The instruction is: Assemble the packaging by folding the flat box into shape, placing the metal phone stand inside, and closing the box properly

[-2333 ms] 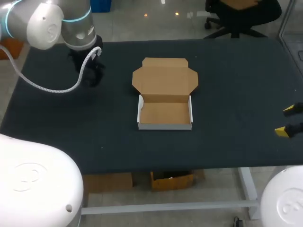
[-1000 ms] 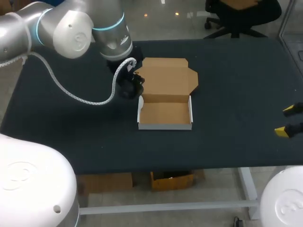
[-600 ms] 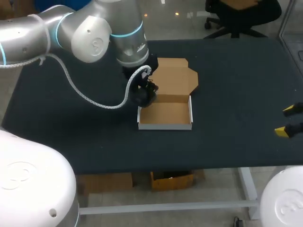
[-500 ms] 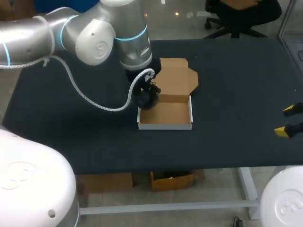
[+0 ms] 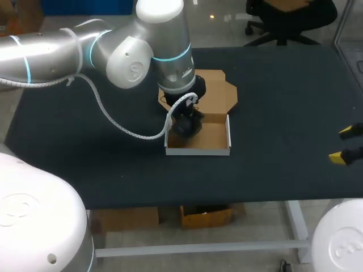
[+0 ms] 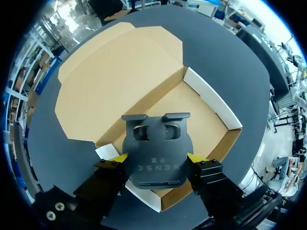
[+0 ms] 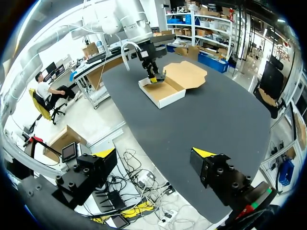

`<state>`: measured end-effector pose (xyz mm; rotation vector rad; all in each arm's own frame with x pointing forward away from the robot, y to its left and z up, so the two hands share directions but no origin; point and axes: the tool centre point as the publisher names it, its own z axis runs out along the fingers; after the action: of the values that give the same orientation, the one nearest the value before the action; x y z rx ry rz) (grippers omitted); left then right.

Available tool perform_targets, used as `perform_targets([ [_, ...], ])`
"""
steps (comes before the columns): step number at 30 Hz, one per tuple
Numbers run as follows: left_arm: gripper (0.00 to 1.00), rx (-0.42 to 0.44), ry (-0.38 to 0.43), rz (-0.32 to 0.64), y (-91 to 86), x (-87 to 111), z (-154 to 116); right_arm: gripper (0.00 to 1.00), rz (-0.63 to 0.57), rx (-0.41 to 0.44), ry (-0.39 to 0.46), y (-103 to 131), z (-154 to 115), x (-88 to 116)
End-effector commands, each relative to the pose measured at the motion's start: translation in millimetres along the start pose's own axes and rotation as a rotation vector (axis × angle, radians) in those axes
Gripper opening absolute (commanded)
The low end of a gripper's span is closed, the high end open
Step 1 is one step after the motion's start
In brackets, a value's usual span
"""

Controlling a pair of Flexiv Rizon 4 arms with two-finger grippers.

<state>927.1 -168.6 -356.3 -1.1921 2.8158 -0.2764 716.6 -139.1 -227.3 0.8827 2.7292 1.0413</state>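
Only print I can spot: a short row of capital letters on the stand [image 6: 156,143], with a tiny mark next to them, too small to make out.

I am seeing the box [image 5: 197,151] sitting mid-table [image 5: 283,102], its lid [image 5: 218,90] lying flat behind the tray. My left gripper [image 6: 157,158] is hanging over the tray's left part — the phone stand [image 6: 156,143] is sitting clamped between its fingers. My right gripper [image 5: 343,144] is hanging at the table's right edge — well apart from the box.
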Motion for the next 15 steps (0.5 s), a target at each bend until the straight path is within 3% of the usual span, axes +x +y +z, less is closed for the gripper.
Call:
perform_targets([
  [1,0.00,-0.011,-0.015,0.001,-8.9,7.3,7.9,1.00,-0.001,-0.003,0.000,-0.7,-1.0,0.4],
  [15,0.00,-0.030,0.010,0.025,-16.7,22.2,28.0,1.00,-0.001,-0.003,0.000,-0.7,-1.0,0.4],
])
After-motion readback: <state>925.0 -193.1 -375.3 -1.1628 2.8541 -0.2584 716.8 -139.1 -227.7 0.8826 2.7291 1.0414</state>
